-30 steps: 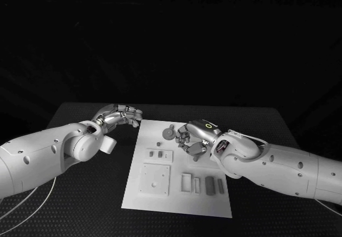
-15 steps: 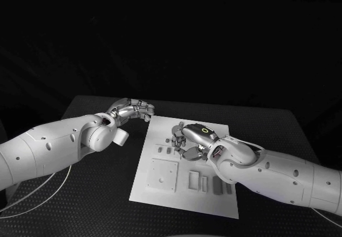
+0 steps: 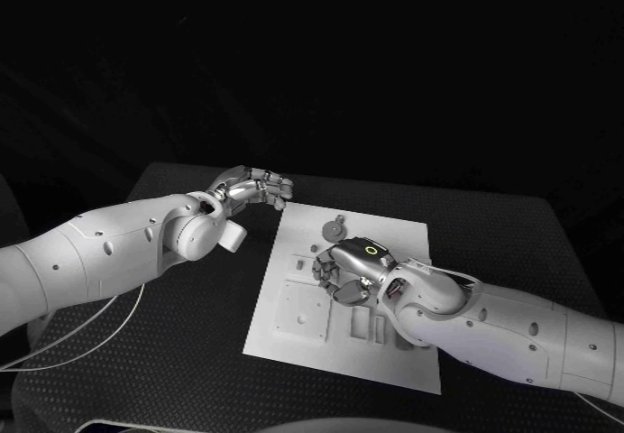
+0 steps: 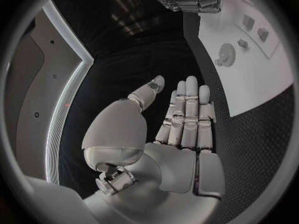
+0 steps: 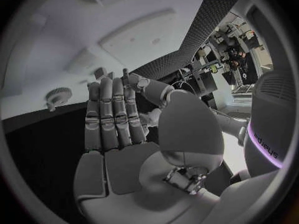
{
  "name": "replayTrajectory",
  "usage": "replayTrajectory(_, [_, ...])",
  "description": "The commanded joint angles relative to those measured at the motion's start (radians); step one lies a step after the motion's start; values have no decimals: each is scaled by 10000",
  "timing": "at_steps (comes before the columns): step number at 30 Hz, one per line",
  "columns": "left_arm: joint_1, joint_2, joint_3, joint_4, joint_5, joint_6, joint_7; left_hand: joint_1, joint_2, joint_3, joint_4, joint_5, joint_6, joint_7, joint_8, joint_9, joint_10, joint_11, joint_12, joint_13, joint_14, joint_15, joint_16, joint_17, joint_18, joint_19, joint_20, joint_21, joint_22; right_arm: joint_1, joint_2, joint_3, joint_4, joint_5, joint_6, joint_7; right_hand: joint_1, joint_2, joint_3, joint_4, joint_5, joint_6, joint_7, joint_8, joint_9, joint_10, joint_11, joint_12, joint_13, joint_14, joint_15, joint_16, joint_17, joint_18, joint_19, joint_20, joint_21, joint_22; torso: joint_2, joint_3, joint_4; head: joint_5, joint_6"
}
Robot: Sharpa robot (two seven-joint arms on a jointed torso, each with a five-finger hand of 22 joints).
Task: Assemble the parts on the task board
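Right hand hovers over white task board on black table.

The desk is covered in a black, matt sheet with a fine woven or dimpled grain, rough-looking beside the task board, a smooth, flat white plate with a dull sheen like plastic. The gear-shaped part at its 12 o'clock end looks like moulded matt plastic. Each robot hand, left and right, shows glossy silver metal-like segments; the arm shells are smooth, semi-gloss white plastic.
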Motion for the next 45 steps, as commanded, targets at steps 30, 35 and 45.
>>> replayTrajectory(30, [33, 28, 9, 7, 61, 185, 29, -72, 26, -34, -6, -9, -56, 4, 10, -17, 14, 36, -75, -17, 40, 3, -82, 63, 135, 66, 12, -75, 23, -262, 249, -322, -312, -199, 322, 170, 6, 123, -65, -62, -18, 30, 17, -47, 53, 55, -14, -82, 51, 52, 4, -75, 40, 137, 18, 14, 21, 175, -5, 4, 13, 121, -170])
replayTrajectory(35, [33, 29, 9, 8, 61, 190, 34, -80, 27, -37, -1, -9, -58, 5, 12, -18, 15, 36, -77, -17, 42, 4, -89, 73, 134, 68, 13, -78, 26, -267, 249, -328, -329, -213, 358, 169, 4, 128, -68, -68, -18, 28, 17, -50, 59, 55, -13, -87, 56, 52, 4, -81, 44, 137, 17, 15, 20, 175, -11, 1, 1, 121, -183])
replayTrajectory(45, [33, -3, 9, 16, 60, 184, 27, -87, 30, -39, 2, -8, -61, 6, 14, -18, 15, 37, -80, -18, 45, 4, -99, 86, 133, 70, 13, -82, 29, -309, 258, -336, -351, -214, 384, 168, -3, 138, -73, -77, -18, 26, 18, -55, 70, 57, -12, -98, 68, 54, 5, -92, 53, 137, 13, 16, 18, 175, -10, 10, 4, 62, -217])
